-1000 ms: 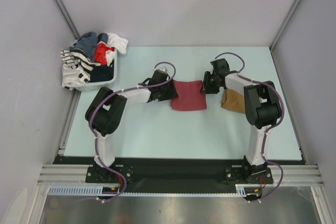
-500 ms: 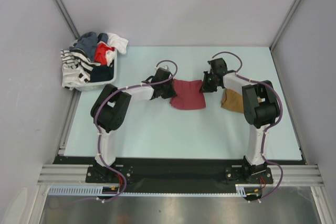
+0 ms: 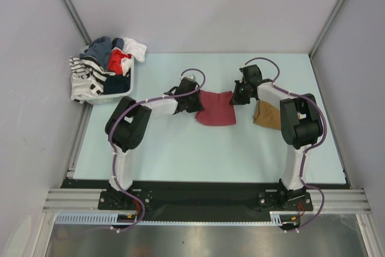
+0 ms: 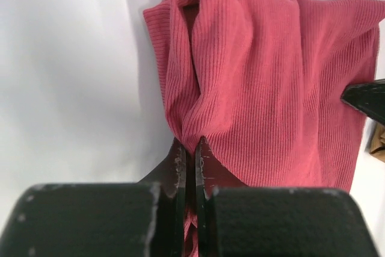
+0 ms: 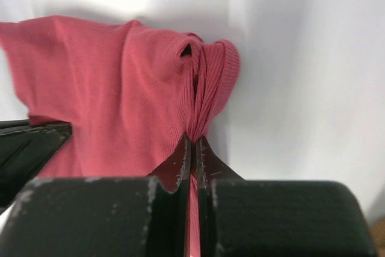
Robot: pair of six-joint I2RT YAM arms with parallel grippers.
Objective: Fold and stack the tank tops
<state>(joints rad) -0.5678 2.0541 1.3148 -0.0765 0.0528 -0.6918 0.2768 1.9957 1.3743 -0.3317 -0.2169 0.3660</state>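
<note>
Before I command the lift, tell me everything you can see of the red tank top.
The red tank top is ribbed knit cloth, pinkish red, lying as a rough rectangle on the pale table. Its two side edges are bunched into ridges: the left pincer is shut on the left one, the right pincer on the right one. The rest lies flat, mildly wrinkled.

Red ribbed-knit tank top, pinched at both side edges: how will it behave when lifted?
Likely floppy: the red ribbed-knit tank top bunches into folds where the left gripper and right gripper pinch it, so the middle should sag. Probably light and not slippery, given the thin, textured knit held by fingertip pinches.
</note>
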